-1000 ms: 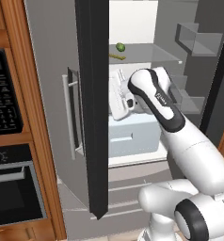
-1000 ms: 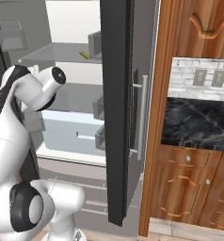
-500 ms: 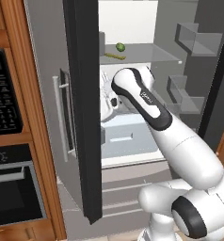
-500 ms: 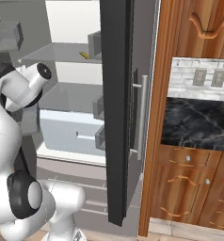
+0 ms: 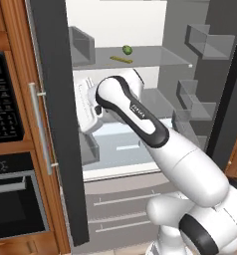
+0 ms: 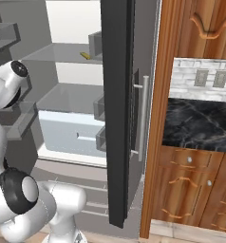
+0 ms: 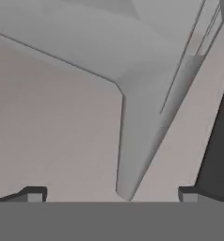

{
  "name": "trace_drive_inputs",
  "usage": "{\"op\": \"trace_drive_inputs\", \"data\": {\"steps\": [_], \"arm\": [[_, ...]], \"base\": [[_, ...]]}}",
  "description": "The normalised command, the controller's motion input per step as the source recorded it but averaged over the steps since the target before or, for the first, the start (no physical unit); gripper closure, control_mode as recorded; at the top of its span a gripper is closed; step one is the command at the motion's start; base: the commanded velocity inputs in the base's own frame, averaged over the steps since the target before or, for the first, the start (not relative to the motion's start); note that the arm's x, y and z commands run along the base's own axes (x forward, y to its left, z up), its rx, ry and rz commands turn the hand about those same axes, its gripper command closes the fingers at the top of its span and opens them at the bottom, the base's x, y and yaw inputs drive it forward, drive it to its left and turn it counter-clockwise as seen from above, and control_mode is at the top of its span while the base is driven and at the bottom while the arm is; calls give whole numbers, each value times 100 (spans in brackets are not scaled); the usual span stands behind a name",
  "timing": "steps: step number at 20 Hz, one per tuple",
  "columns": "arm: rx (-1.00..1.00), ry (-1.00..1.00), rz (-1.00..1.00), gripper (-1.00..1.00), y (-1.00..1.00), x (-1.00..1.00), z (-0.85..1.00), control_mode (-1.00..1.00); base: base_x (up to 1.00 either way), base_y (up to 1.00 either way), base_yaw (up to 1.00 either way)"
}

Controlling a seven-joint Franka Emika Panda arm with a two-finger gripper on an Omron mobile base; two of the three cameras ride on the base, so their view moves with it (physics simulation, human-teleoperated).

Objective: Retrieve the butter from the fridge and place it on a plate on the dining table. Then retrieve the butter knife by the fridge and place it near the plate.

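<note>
The fridge (image 5: 140,25) stands with both doors open, its white interior lit. The butter (image 5: 121,60), a thin yellow stick, lies on the upper glass shelf beside a small green fruit (image 5: 127,49); the right base view has the butter (image 6: 85,55) near the shelf's right end. My white hand (image 5: 88,105) reaches inside one shelf lower, below and left of the butter, close to the left door (image 5: 56,124). In the hand view my gripper (image 7: 111,194) is open, its fingertips (image 7: 35,194) wide apart with only grey fridge surfaces ahead. The plate, dining table and butter knife are out of view.
A black built-in oven (image 5: 11,209) and a control panel (image 5: 3,99) sit left of the fridge. The dark right door (image 6: 117,118) juts toward me. Right of it stand a marble wall counter (image 6: 200,128) and wooden cabinets (image 6: 191,190). Door bins (image 5: 195,107) and a drawer (image 6: 72,135) line the interior.
My hand has swung left inside the fridge toward the left door. That door stands wider open than before. The butter has not moved.
</note>
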Motion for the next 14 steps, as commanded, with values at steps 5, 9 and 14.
{"op": "trace_drive_inputs", "data": {"steps": [5, 9, 14], "arm": [[0, 1, 0, -100, 44, -2, 10, -100], [-1, 8, 0, -100, 8, -9, 21, -100], [-9, 9, -3, -100, -35, -44, 6, -100]], "base": [[0, 0, 0], [0, 0, 0], [0, 0, 0]]}}
